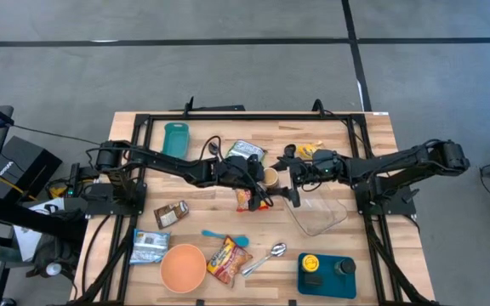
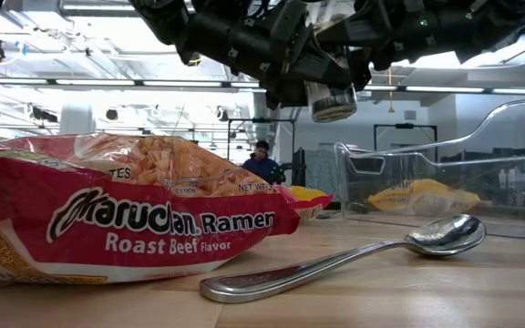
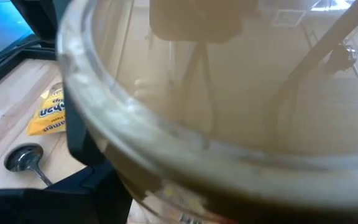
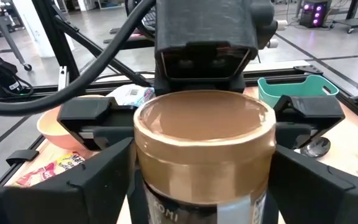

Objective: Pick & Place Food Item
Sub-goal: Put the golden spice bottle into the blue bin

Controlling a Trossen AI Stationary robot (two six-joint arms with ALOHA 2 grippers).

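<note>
The jar [image 4: 204, 152] hangs above the table, near the clear tub [image 1: 320, 218], its long axis roughly upright between left gripper [image 1: 258, 177] and right gripper [image 1: 294, 173]. The left one grips its body; the right one's fingers [image 4: 98, 171] flank the lid end, seemingly not yet touching.

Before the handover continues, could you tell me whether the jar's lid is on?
On: the gold lid caps the jar between the pincers.

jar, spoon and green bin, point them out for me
jar [image 4: 204, 134], right wrist view, on its gold lid
spoon [image 2: 445, 235], low view, on its bowl
green bin [image 1: 176, 138], high view, on its middle
</note>
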